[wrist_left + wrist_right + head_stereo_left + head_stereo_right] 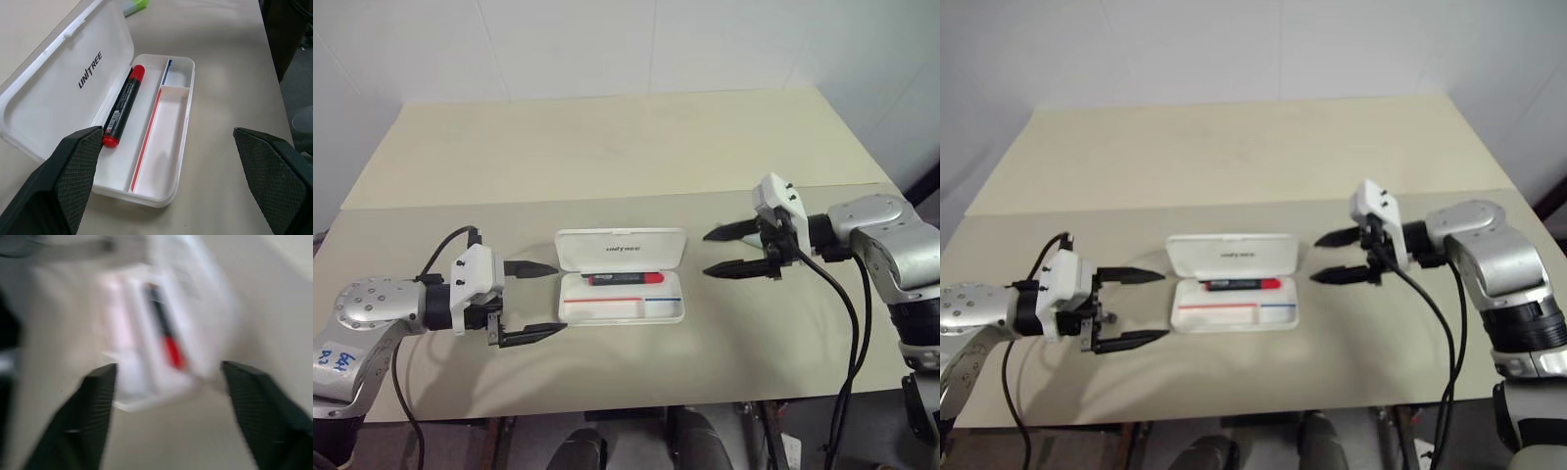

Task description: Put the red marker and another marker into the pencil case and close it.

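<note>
Working left to right, we see our left gripper (538, 300) spread and empty just beside the pencil case (622, 277), which lies open on the table (607, 147) with the red marker (619, 278) in its rear compartment. Our right gripper (722, 252) hangs spread and empty near the case's right end. The other marker (134, 6), pale green, lies to the right of the case, partly hidden under our right gripper. We judge the raised lid stands out of the way: reaching for this marker should not knock it shut or shove the case aside.
</note>
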You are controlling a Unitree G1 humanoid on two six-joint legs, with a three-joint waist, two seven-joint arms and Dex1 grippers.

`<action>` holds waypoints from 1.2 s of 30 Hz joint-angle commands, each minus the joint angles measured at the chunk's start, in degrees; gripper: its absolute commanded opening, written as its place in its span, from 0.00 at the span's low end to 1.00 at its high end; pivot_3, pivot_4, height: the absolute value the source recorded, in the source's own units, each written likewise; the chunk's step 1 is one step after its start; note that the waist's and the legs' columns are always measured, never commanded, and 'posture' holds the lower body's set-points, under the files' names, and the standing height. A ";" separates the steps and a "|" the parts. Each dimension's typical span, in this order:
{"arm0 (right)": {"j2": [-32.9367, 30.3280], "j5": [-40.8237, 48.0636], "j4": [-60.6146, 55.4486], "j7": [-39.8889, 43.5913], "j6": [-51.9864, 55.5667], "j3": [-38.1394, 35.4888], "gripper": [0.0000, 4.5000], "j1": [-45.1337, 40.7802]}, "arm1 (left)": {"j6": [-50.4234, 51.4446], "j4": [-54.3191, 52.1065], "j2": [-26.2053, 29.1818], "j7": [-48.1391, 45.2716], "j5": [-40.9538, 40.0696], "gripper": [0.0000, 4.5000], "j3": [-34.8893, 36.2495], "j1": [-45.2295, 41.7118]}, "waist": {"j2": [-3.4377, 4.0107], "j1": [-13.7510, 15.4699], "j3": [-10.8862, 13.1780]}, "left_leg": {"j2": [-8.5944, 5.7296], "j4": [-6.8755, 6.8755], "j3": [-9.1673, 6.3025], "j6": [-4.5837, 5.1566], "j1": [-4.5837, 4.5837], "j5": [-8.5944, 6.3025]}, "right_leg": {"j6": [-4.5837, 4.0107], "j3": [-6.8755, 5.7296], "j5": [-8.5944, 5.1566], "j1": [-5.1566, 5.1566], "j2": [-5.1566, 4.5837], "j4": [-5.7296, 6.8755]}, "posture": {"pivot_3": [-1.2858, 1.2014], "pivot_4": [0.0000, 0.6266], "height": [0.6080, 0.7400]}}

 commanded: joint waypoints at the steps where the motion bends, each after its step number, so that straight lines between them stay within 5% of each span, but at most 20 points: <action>1: 1.58 -4.54 8.46 -0.61 -6.84 0.53 0.99 -3.32 | -1.49 0.58 -0.40 0.20 0.61 1.00 -0.08 -1.56 | 0.00 -0.03 0.00 | 0.01 0.00 0.00 0.00 0.00 0.00 | 0.00 0.00 0.00 0.00 0.00 -0.01 | 0.52 0.24 1.00; 13: 7.30 -19.68 35.07 -3.64 -25.08 4.93 0.99 -12.61 | 0.19 -2.13 -1.91 3.85 0.08 1.00 0.19 -1.43 | 0.00 -0.27 0.00 | 0.04 -0.03 0.08 0.01 -0.02 -0.01 | -0.01 -0.03 0.01 -0.08 0.00 -0.04 | 0.52 0.24 1.00; 36: 6.28 -25.06 53.69 -6.22 -32.03 2.20 0.99 -18.35 | 8.73 -10.82 -10.52 15.62 -2.12 1.00 -7.55 -6.91 | 0.00 -0.25 0.00 | 0.03 0.14 0.13 0.00 -0.01 0.00 | -0.02 -0.01 0.06 -0.04 0.00 0.05 | 0.52 0.24 1.00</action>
